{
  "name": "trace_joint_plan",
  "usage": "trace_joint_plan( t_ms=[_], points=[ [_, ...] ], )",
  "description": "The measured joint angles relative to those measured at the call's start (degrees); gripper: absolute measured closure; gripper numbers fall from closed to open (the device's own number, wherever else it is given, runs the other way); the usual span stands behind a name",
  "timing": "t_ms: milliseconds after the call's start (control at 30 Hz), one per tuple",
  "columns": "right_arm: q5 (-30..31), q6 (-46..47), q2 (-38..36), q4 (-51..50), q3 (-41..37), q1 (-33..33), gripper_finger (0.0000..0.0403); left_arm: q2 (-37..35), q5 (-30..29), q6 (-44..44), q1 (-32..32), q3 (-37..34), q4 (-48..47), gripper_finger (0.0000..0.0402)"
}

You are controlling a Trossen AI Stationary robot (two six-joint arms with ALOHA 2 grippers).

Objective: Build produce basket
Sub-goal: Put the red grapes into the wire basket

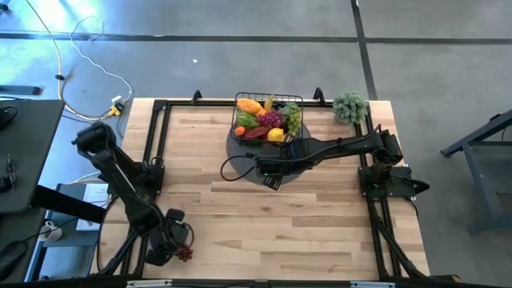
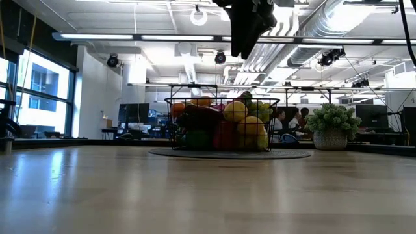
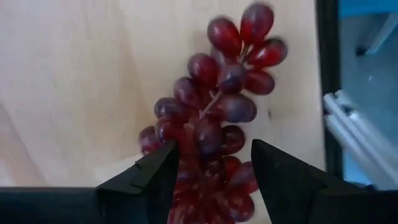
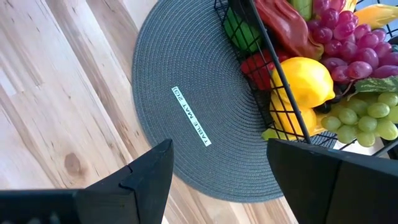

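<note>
Straddling a bunch of red grapes [image 3: 214, 118] at the table's near left corner, your left gripper [image 3: 211, 180] has its fingers standing either side of the cluster; whether they press it or merely bracket it, you cannot tell. The bunch looks like the last loose piece of produce, so this reads as the pickup before a carry across the wooden table [image 1: 240, 224].

Your right gripper [image 4: 217, 180] hangs empty, jaws apart, above the grey round mat [image 4: 186, 81], just beside the basket [image 1: 269, 118]. The basket stands on that mat at the far middle of the table, already heaped with a lemon [image 4: 301, 78], purple grapes [image 4: 345, 37], green grapes [image 4: 367, 115] and a red pepper [image 4: 286, 28]. Parked there, the right arm seems to wait while leaving the approach from the left free.

From above you get the layout: both arms well apart, a small potted plant [image 1: 350, 106] off to the basket's right. Only the left wrist view shows the grapes between the fingers; overhead they are a red speck. The table-level view shows how high the heap rises against the wire rim, which neither wrist picture gives you.
</note>
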Motion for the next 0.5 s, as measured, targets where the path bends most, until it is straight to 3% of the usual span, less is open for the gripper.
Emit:
trace_joint_plan(
  t_ms=[500],
  points=[
    [-0.10, 0.38, 0.00, 1.34, 0.00, 0.00, 0.0162, 10.74, 1.86, -3.38, -0.02, 0.55, -0.31, 0.0217]
  ],
)
